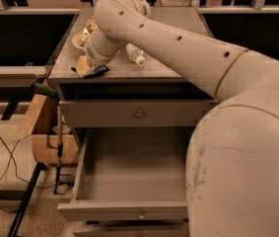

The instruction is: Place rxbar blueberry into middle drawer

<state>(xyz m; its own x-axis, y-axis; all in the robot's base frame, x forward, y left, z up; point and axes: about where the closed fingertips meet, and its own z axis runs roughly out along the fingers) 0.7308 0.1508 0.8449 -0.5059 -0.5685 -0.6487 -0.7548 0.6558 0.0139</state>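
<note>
One big white arm (178, 48) rises from lower right of the desk (183, 15) and bends across its top toward the front-left corner, wrist angled down. Middle drawer (129, 167) pulled open below the desk, under a shut drawer front (139, 113). Clear bottle (134, 54) lies on the desk beside the wrist. Gripper (85, 65) low at the desk's front-left edge; released or clenched, cannot tell. Rxbar blueberry (98, 71) at the desk's front edge, touching the gripper tip.
</note>
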